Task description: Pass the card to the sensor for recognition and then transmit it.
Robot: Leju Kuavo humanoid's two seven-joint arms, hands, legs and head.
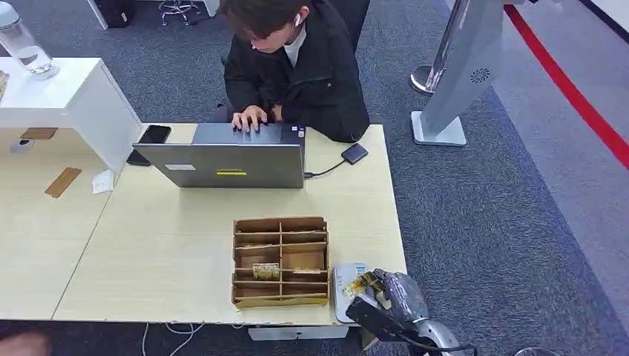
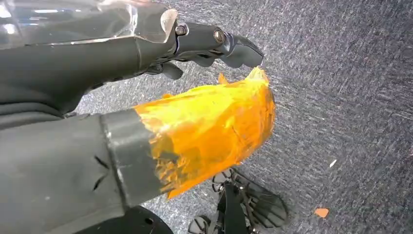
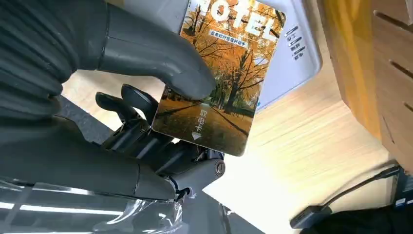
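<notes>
The right hand (image 1: 394,293) held a glossy hotel key card printed with orange autumn trees (image 3: 221,73), pinched between the thick grey thumb (image 3: 151,53) on its printed face and the darker fingers (image 3: 146,131) behind it. The card hovered over the flat white-and-grey card sensor (image 1: 346,285), which lay at the near right corner of the pale wooden tabletop (image 1: 170,245), just right of a brown cardboard organiser box with slotted compartments (image 1: 281,261). Another card (image 1: 265,271) sat in one of the box's lower compartments.

The left hand (image 2: 160,97) hung over grey carpet (image 2: 341,73), its thumb wrapped in yellow-orange tape (image 2: 214,126) and its dark fingers (image 2: 219,44) loosely curled, holding nothing.

At the far edge of the tabletop a person in a black jacket (image 1: 297,67) had one hand on a grey laptop (image 1: 230,156). A small black box on a cable (image 1: 354,153) lay beside the laptop, and a black phone (image 1: 154,134) lay at its other side.
</notes>
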